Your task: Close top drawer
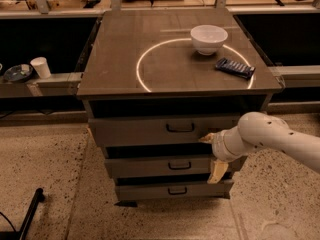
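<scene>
The top drawer (145, 130) is the widest grey front under the cabinet top, with a dark centre pull handle (180, 128). It stands slightly out, with a dark gap above its front. My gripper (212, 155) is on the end of the white arm coming in from the right, in front of the drawers' right side. It is open. One tan fingertip (206, 138) is at the lower right edge of the top drawer's front, and the other (218, 172) hangs down over the middle drawer (150, 167).
A white bowl (209, 38) and a dark blue packet (235, 68) lie on the cabinet top (125, 59). The bottom drawer (150, 191) also stands slightly out. A white cup (41, 67) and a dish (17, 73) sit on the left shelf. A black pole (30, 211) leans at the lower left.
</scene>
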`<action>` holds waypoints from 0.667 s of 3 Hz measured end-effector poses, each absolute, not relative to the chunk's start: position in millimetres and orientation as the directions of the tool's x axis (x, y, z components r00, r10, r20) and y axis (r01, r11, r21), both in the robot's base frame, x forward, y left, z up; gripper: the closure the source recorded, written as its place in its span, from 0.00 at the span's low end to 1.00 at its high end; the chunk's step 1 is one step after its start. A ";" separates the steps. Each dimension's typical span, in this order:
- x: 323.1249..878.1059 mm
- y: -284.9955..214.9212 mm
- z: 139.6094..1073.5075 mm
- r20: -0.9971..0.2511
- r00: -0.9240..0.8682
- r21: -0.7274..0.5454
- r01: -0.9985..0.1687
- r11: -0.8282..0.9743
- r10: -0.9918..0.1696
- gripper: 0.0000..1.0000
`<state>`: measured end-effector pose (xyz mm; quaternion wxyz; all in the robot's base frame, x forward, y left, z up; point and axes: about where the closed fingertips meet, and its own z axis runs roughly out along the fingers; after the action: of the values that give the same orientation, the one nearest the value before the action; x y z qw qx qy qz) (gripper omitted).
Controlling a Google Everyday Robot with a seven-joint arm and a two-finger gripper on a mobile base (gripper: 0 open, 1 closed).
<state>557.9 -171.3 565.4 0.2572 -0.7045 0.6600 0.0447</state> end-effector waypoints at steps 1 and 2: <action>555.0 -171.9 565.4 -0.403 0.125 -0.303 -0.953 0.003 -0.907 0.25; 550.2 -175.9 577.8 -0.438 0.159 -0.332 -0.943 -0.005 -0.885 0.46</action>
<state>550.2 -175.9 577.8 0.2821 -0.7069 0.6465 0.0519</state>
